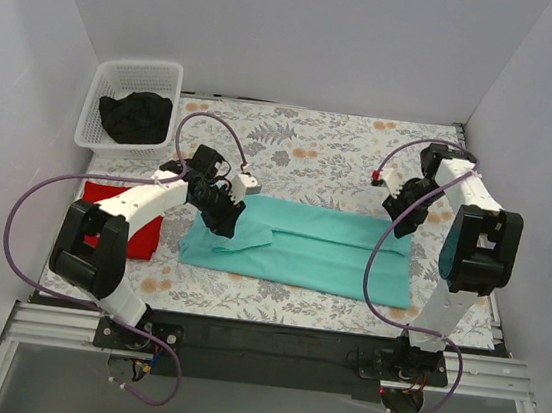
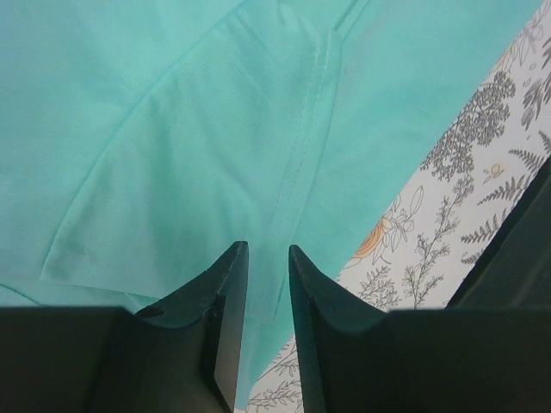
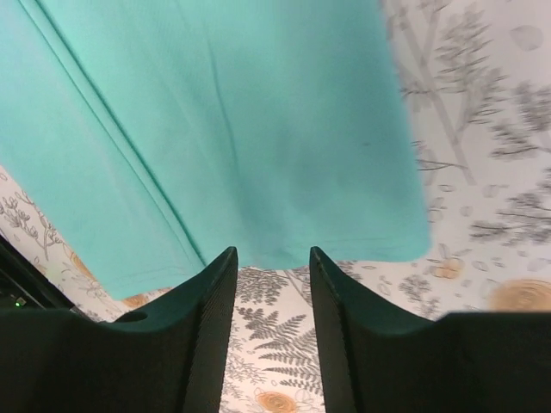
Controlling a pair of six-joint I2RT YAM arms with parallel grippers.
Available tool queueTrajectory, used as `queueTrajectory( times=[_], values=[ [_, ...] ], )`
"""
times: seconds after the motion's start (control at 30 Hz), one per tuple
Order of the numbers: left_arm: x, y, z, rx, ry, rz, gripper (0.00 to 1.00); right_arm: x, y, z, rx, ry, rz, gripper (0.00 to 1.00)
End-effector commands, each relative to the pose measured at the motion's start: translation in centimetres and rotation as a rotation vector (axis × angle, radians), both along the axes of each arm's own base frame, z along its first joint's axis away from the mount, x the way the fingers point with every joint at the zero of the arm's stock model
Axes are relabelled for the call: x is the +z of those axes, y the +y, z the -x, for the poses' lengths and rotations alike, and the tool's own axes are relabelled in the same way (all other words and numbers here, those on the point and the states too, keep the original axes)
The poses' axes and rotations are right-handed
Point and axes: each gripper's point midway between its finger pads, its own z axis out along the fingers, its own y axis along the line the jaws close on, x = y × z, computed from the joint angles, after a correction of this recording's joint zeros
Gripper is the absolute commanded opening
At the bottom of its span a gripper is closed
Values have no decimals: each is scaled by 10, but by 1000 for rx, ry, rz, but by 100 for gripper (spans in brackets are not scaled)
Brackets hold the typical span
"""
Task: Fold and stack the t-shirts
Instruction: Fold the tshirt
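A teal t-shirt lies on the floral tablecloth, folded into a long band running left to right. My left gripper hovers over its left end. In the left wrist view the jaws stand slightly apart above a seam of the teal shirt, holding nothing. My right gripper is at the shirt's far right corner. In the right wrist view it is open and empty, its tips just short of the teal shirt's edge. A folded red shirt lies at the left, partly under my left arm.
A white basket at the back left holds a crumpled black shirt. The floral tablecloth covers the table between white walls. A black rail runs along the near edge.
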Motion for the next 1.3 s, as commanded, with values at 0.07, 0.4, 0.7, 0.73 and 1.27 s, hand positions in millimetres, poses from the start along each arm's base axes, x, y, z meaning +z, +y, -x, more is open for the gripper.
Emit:
queueTrajectory(
  times=[0.07, 0.4, 0.7, 0.73, 1.27],
  values=[
    [7, -3, -13, 123, -21, 10, 24, 16, 15, -22, -38, -7, -65, 40],
    [-46, 26, 8, 210, 93, -181, 20, -23, 36, -27, 5, 43, 1, 32],
    [-100, 55, -33, 273, 40, -403, 12, -53, 20, 32, 61, 119, 113, 30],
    [-101, 54, -45, 272, 19, -408, 12, -53, 22, 40, 71, 126, 108, 30],
    [73, -43, -310, 449, -468, 70, 26, 40, 169, 124, 322, 70, -220, 39]
  ],
)
